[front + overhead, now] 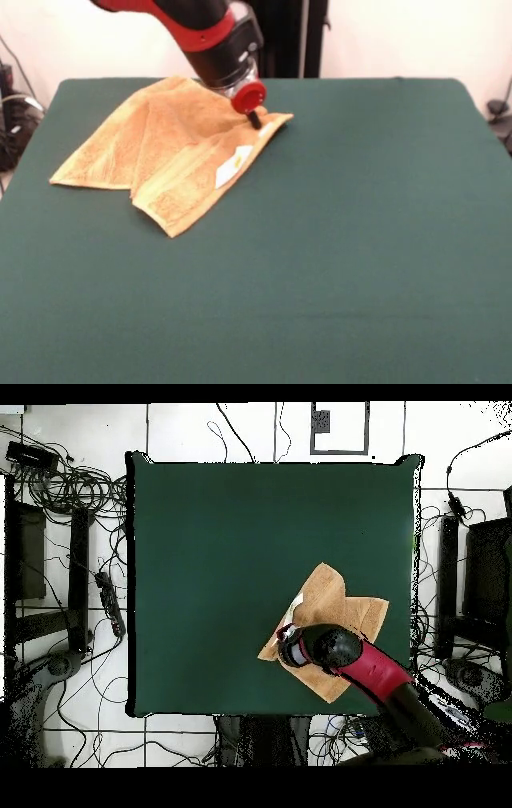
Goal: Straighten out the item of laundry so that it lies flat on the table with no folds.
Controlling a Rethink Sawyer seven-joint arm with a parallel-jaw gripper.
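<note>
The orange-tan towel (164, 144) lies folded and rumpled on the far left part of the green table (336, 240), with one layer doubled over and its white tag (232, 166) facing up near the right edge. My gripper (254, 120) comes down from the red and black arm onto the towel's far right corner. Its dark tip touches the cloth there. In the overhead view the towel (340, 602) lies near the table's bottom right, and the arm's head covers the gripper (291, 649) at the towel's left corner.
The table's edges (133, 584) are bordered by cables and equipment on the floor. A black pedestal column (284, 36) stands behind the table's far edge.
</note>
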